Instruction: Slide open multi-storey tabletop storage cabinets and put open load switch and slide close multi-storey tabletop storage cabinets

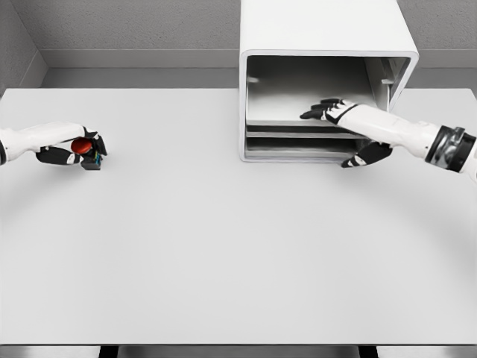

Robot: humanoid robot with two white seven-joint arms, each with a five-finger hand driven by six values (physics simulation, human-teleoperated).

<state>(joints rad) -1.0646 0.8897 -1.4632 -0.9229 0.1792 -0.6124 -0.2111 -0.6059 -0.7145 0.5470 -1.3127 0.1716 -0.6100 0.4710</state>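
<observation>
The load switch [84, 147], red-knobbed on a dark body, sits at the table's [223, 246] far left edge, grasped by the left hand [74, 149], apparently ready for carrying. Well apart, the storage cabinet [320, 45] stands open-fronted; the right hand [346, 123] reaches inside over its shelves, fingers extended, holding nothing, likely to work a drawer.
</observation>
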